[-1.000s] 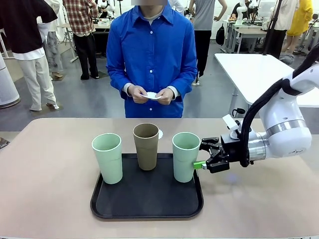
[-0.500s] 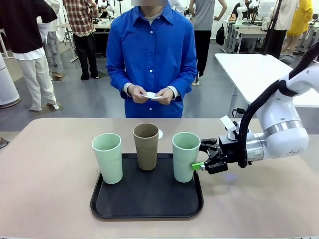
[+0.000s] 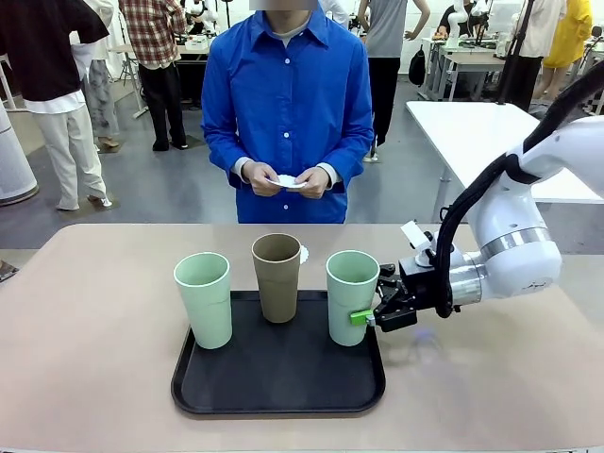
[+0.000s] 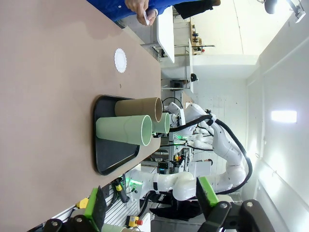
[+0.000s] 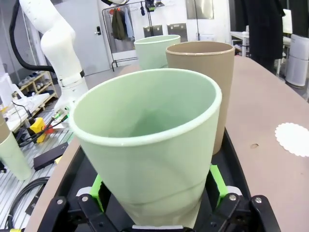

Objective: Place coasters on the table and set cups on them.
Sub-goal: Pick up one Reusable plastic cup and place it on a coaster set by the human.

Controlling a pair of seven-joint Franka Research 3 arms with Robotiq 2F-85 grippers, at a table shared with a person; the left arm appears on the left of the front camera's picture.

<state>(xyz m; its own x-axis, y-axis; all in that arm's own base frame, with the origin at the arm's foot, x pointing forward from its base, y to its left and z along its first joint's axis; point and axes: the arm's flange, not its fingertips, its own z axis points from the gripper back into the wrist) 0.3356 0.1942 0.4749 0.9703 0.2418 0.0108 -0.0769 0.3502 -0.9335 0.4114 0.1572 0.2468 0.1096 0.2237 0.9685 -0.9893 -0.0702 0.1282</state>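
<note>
Three cups stand on a black tray (image 3: 283,396): a mint cup (image 3: 203,300) at left, a brown cup (image 3: 277,276) in the middle and a mint cup (image 3: 352,295) at right. My right gripper (image 3: 368,297) is open, one finger on each side of the right mint cup (image 5: 149,145) low down; its green pads (image 5: 215,181) sit close to the wall. One white lace coaster (image 3: 304,253) lies on the beige table (image 3: 94,311) behind the brown cup. The person holds more white coasters (image 3: 286,180) in both hands. My left gripper (image 4: 152,203) is open and holds nothing, far from the tray (image 4: 113,159).
The person in a blue shirt (image 3: 288,104) stands at the far edge. A white table (image 3: 491,132) stands at the back right. Bare tabletop lies left, right and in front of the tray.
My right gripper has slid left toward the right mint cup, so its fingers now straddle the cup's lower part. The cups and the person's hands have not moved.
</note>
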